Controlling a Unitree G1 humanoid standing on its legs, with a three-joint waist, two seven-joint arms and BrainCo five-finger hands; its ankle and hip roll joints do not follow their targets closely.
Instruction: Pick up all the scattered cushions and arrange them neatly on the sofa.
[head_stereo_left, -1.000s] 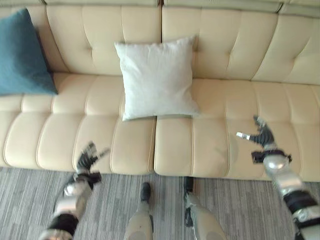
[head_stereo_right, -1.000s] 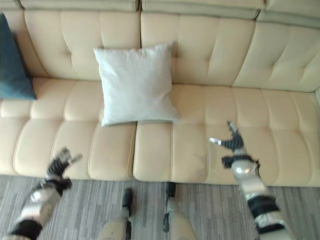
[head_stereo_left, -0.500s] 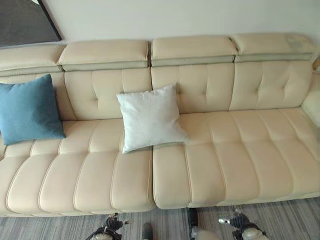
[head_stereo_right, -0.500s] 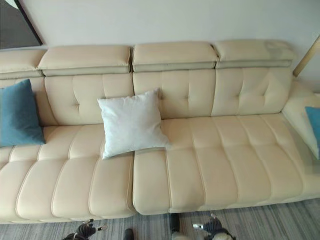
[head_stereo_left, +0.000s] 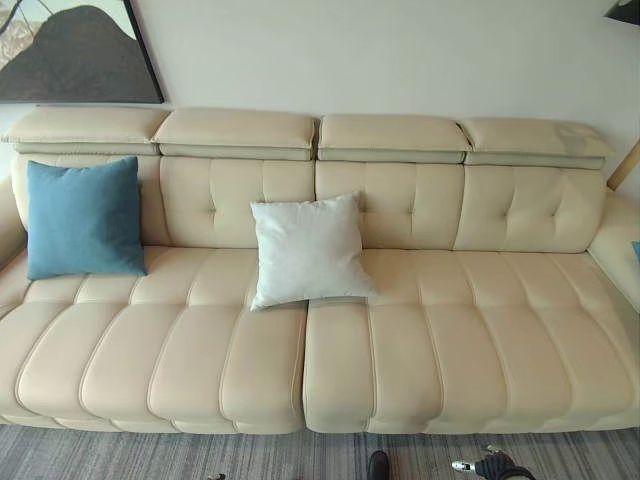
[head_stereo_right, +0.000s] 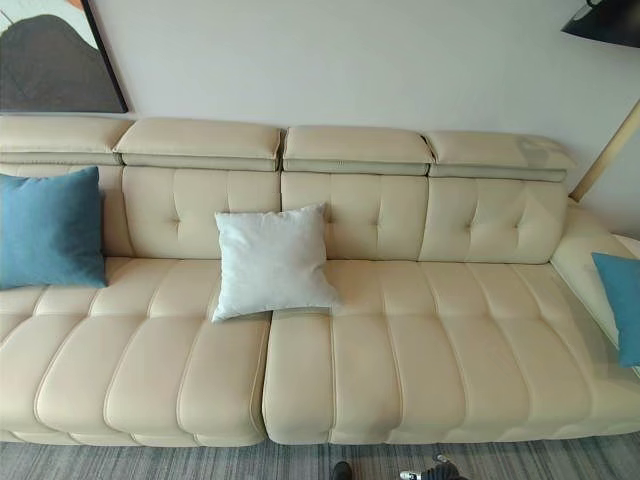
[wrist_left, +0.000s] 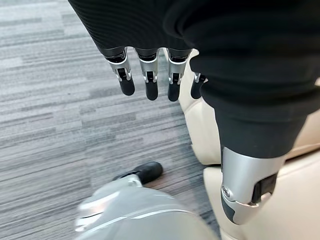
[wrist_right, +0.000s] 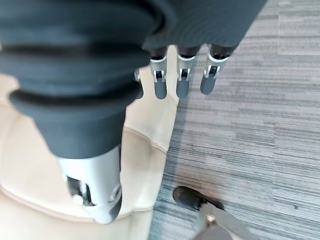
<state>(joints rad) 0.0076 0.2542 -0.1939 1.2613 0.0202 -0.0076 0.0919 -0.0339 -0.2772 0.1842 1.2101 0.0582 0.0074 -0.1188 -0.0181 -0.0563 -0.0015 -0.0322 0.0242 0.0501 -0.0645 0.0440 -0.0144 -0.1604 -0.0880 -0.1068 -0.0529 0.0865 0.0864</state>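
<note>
A white cushion (head_stereo_left: 308, 250) leans against the backrest at the middle of the cream sofa (head_stereo_left: 470, 330). A blue cushion (head_stereo_left: 85, 217) stands upright at the sofa's left end. Another blue cushion (head_stereo_right: 622, 300) rests on the sofa's right end, partly cut off. My right hand (head_stereo_left: 490, 467) is low at the bottom edge, in front of the sofa. In the right wrist view my right hand (wrist_right: 182, 82) hangs with straight fingers over the floor, empty. In the left wrist view my left hand (wrist_left: 149, 82) hangs the same way beside the sofa's front, holding nothing.
Grey striped carpet (head_stereo_left: 130, 455) runs along the sofa's front. A dark framed picture (head_stereo_left: 75, 50) hangs on the wall at the upper left. A black lamp shade (head_stereo_right: 605, 20) and a slanted wooden pole (head_stereo_right: 598, 155) stand at the right.
The whole picture has shifted: the camera now looks higher and from farther back. Both hands have dropped to the bottom edge. The cushions lie as before.
</note>
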